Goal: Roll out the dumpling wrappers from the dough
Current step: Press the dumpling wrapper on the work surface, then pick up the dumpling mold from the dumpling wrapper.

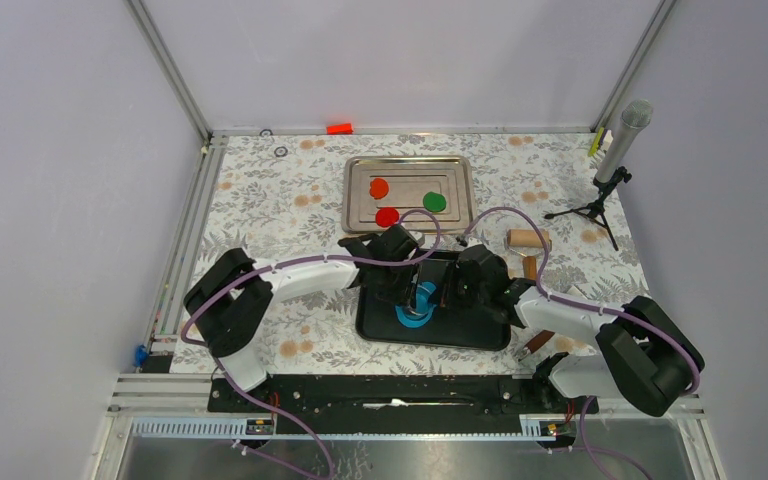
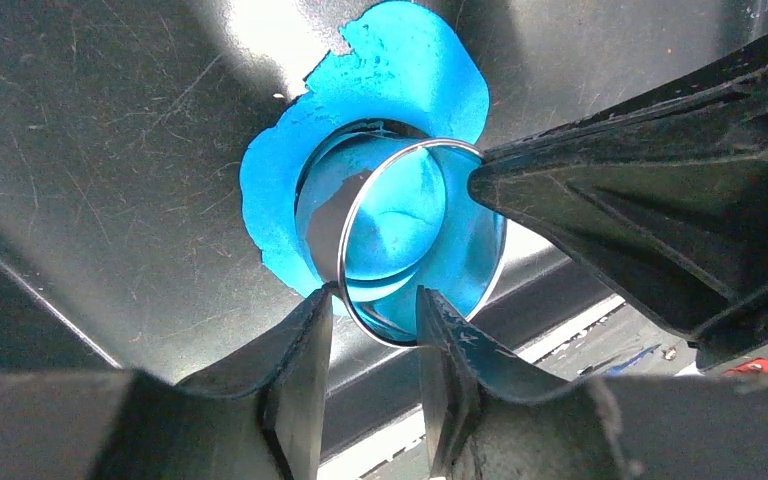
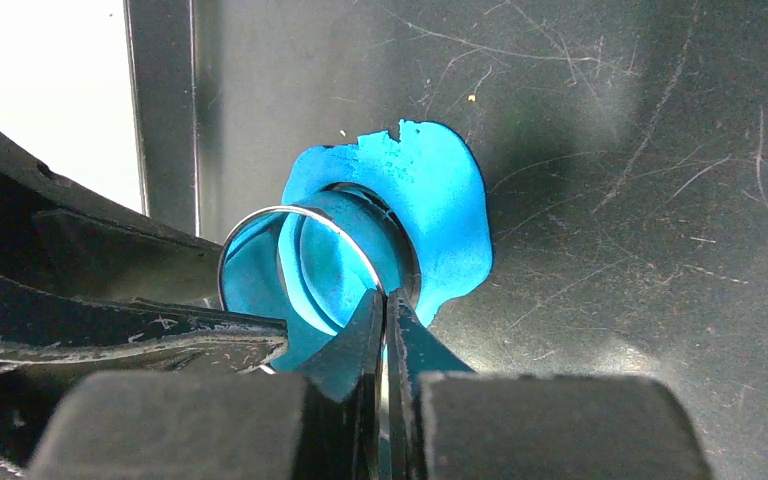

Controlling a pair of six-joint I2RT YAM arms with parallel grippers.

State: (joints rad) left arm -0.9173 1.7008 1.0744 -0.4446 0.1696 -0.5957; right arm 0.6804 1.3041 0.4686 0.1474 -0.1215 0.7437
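Observation:
The blue dough (image 1: pixel 415 318) lies as a thin ragged sheet (image 2: pixel 400 70) on the black tray (image 1: pixel 380 325). A shiny metal ring cutter (image 2: pixel 345 240) stands on it, with round blue dough (image 2: pixel 400 210) showing inside. My right gripper (image 3: pixel 385 295) is shut on the ring's thin wall (image 3: pixel 260 215); the dough sheet (image 3: pixel 440 200) spreads behind it. My left gripper (image 2: pixel 375 300) is open, its fingertips on either side of the ring's near rim. Both grippers (image 1: pixel 412 290) (image 1: pixel 440 295) meet over the tray. Orange (image 1: pixel 379 187), green (image 1: pixel 434 201) and red (image 1: pixel 387 216) dumpling wrappers lie flat on the tray behind.
The silver tray (image 1: pixel 408 160) holding the wrappers sits behind the black tray. Wooden roller pieces (image 1: pixel 527 239) lie to the right of it. A microphone on a small tripod (image 1: pixel 620 140) stands at the back right. A small red object (image 1: pixel 339 128) rests on the back rail.

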